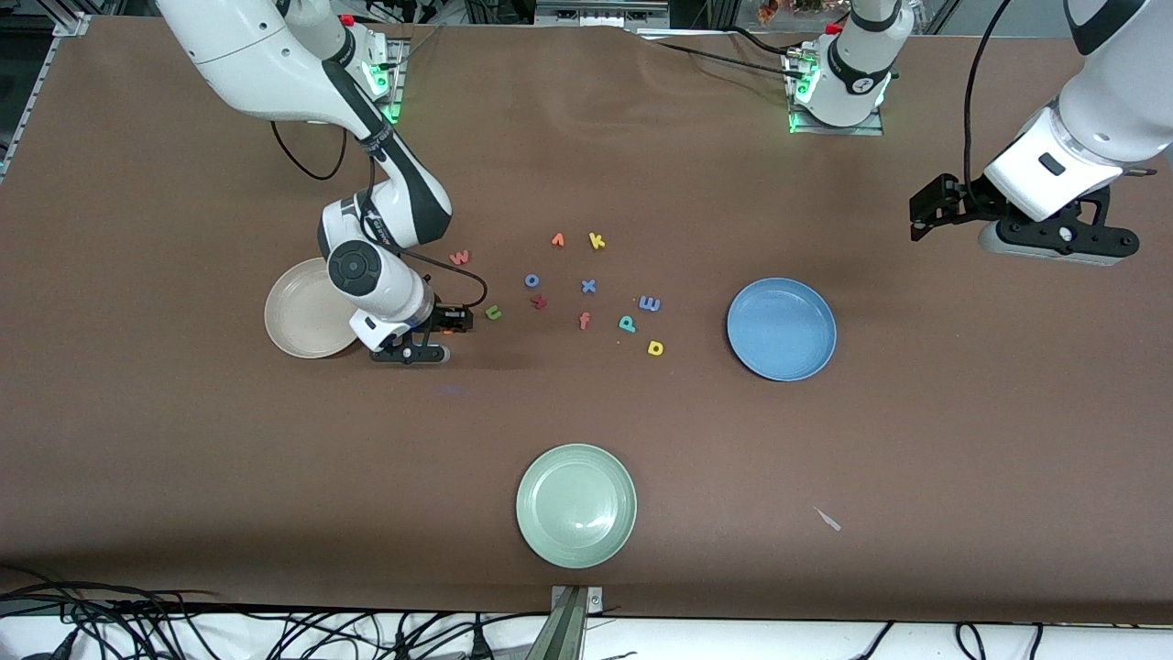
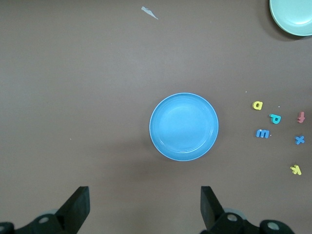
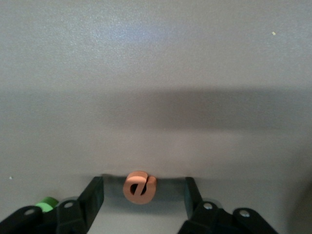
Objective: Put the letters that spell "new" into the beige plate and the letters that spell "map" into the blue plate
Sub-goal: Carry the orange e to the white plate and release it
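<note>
- Front view: we see the right tool (image 1: 410, 354) low on the bench (image 1: 183, 458), just beside the beige plate (image 1: 302, 321) on its side toward the blue plate (image 1: 782, 329). Both of those plates hold nothing, so we judge that no letter has been delivered yet. The pinkish-red w (image 1: 460, 258) and the green n (image 1: 493, 313) lie near the beige plate, each toward the blue plate from it; the w is farther from the camera than the n. The light-blue m (image 1: 650, 303), teal p (image 1: 627, 323) and yellow a (image 1: 655, 348) sit in a cluster beside the blue plate, toward the beige one. The pale green plate (image 1: 576, 505) lies nearer to the camera than the blue plate. The left tool (image 1: 1054, 240) waits in the air over the bench at the left arm's end.
- Left wrist view: we see the left tool's fingers (image 2: 77, 207) spread wide with nothing between them, over bare bench beside the blue plate.
- Right wrist view: the orange e (image 3: 139, 187) lies on the bench between the right tool's fingers (image 3: 93, 196). A gap shows on each side of it, so the tool is open around it, not yet gripping. We judge this the first pick; all six letters remain to be placed.
</note>
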Controlling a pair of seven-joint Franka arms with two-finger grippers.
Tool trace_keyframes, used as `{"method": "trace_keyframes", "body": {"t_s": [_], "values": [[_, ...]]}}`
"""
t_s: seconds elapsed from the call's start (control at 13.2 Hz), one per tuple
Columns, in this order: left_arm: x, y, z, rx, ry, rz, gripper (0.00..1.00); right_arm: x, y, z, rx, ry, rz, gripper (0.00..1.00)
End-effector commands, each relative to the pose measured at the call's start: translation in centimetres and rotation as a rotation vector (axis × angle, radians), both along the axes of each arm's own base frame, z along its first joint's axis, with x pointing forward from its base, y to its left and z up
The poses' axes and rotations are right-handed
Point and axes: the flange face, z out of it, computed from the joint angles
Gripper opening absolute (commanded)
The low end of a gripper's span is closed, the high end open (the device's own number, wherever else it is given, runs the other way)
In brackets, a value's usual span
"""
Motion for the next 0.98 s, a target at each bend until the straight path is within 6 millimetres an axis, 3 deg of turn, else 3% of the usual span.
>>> {"method": "trace_keyframes", "body": {"t_s": [0.0,0.38,0.68,0.91], "values": [[0.0,-0.1,0.7,0.01,0.006,0.009,1.0,-0.2,0.3,-0.2,-0.001,-0.007,-0.013,0.59],[0.0,0.0,0.7,0.01,0.006,0.011,1.0,-0.3,0.5,-0.6,-0.001,-0.004,-0.009,0.37],[0.0,0.0,0.7,0.01,0.006,0.009,1.0,-0.2,0.6,-0.7,0.001,-0.002,-0.015,0.11],[0.0,0.0,0.7,0.01,0.006,0.011,1.0,1.1,0.9,1.7,-0.012,0.018,-0.028,0.03]]}}
